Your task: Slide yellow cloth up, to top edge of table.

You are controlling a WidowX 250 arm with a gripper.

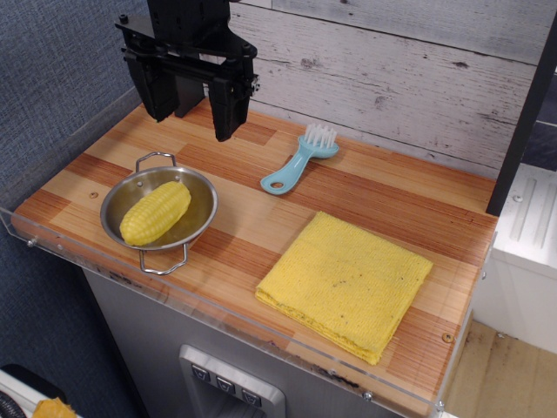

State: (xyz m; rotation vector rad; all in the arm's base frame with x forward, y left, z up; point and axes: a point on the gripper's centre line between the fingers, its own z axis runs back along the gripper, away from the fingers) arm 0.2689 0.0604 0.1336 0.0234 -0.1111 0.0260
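The yellow cloth [345, 283] lies folded and flat on the front right part of the wood-plank table [383, 196], close to the front acrylic rim. My black gripper [191, 111] hangs above the back left of the table, far from the cloth. Its two fingers are spread apart with nothing between them.
A steel bowl [202, 185] holding a yellow corn cob [155, 213] sits at the front left. A light-blue brush [298, 160] with white bristles lies at the back middle. A grey plank wall [392, 61] runs behind the table.
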